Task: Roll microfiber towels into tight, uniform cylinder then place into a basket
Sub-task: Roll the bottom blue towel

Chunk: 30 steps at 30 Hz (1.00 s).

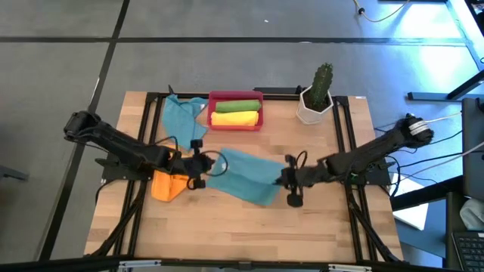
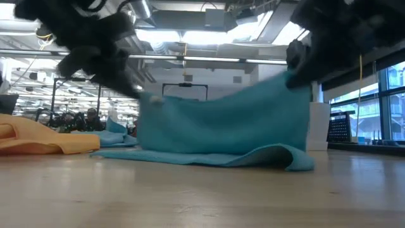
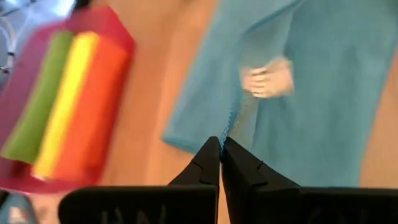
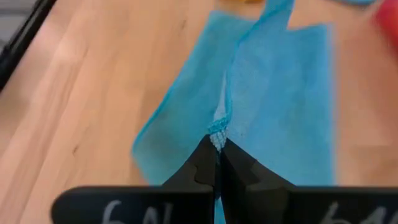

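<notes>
A teal blue towel (image 1: 246, 176) hangs stretched between my two grippers at the table's middle. Its lower part (image 2: 253, 155) lies on the table. My left gripper (image 1: 203, 166) is shut on its left end and my right gripper (image 1: 287, 178) on its right end. The red basket (image 1: 213, 97) stands at the far middle and holds a green roll (image 1: 236, 106) and a yellow roll (image 1: 234, 119). A loose orange towel (image 1: 168, 186) lies under the left arm. Another teal towel (image 1: 184, 117) lies left of the basket. My left gripper pinches the teal towel's hemmed edge (image 3: 231, 121) between its two shut fingers, at the towel's left end. That end is lifted off the table and the cloth falls away below it. A white tag (image 3: 267, 78) shows on the cloth beyond the fingers. My right gripper pinches the teal towel's hemmed edge (image 4: 219, 127) between its two shut fingers, at the towel's right end. That end (image 2: 292, 81) is held higher than the left one. The cloth spreads away from the fingers and runs down to the table.
A white hexagonal pot with a cactus (image 1: 316, 102) stands at the far right, beside the basket. Bare wooden table top (image 1: 242, 230) lies between the towel and the near edge. Black frame rails (image 1: 342, 128) run along the table's left and right sides.
</notes>
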Tool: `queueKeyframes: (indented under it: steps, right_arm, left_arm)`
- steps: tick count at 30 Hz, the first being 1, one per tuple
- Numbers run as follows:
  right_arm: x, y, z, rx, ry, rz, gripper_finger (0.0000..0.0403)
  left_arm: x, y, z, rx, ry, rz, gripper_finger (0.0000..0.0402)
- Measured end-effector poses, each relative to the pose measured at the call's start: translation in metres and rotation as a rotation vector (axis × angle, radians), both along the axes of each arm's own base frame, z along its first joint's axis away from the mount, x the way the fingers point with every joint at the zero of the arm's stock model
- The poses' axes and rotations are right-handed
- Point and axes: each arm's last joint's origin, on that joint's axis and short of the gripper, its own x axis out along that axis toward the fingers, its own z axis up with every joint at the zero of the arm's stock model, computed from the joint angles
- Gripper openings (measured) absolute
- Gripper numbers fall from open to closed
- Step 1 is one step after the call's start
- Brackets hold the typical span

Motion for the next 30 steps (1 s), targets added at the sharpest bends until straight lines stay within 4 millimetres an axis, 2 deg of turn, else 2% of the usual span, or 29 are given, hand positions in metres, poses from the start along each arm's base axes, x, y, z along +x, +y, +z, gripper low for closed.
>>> queueKeyframes:
  steps: [6, 11, 19, 24, 30]
  right_arm:
    - [0.016, 0.027, -0.041, 0.015, 0.040, 0.078, 0.0006]
    - [0.023, 0.039, -0.059, 0.073, 0.038, 0.125, 0.0006]
    - [0.023, 0.042, -0.064, 0.112, 0.057, 0.133, 0.0017]
    - [0.026, 0.046, -0.058, 0.165, 0.004, 0.175, 0.0051]
    - [0.026, 0.052, -0.055, 0.195, -0.026, 0.215, 0.0111]
  left_arm:
    - [-0.018, -0.006, -0.030, -0.035, 0.015, -0.002, 0.0000]
    - [-0.022, -0.008, -0.038, -0.085, 0.003, -0.013, 0.0001]
    - [-0.020, -0.012, -0.036, -0.160, -0.011, -0.078, 0.0024]
    - [-0.020, -0.012, -0.037, -0.177, -0.001, -0.094, 0.0065]
    - [-0.022, -0.012, -0.033, -0.183, -0.010, -0.092, 0.0105]
